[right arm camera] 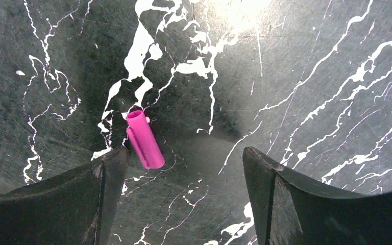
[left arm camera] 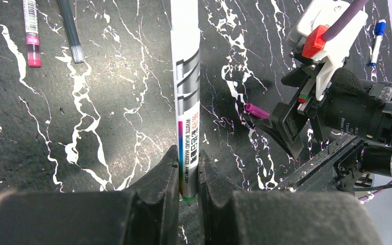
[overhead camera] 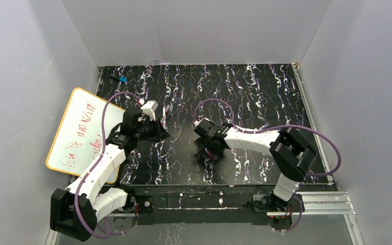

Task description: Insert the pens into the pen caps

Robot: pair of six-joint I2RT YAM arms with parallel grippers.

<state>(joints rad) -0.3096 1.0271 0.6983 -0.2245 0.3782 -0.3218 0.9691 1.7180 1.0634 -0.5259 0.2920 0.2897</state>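
The left pincer (left arm camera: 188, 163) is clamped on the tail of a white pen (left arm camera: 185, 76), whose barrel is held straight out ahead of the jaws, above the table (left arm camera: 107, 127). The magenta cap (right arm camera: 144, 139) is seen lying flat beneath the right pincer (right arm camera: 184, 168), which is spread wide. The cap is placed off-centre, close to one finger (right arm camera: 107, 173), with its long axis slanted across the closing line. A small sideways shift is judged to be needed before it is gripped.
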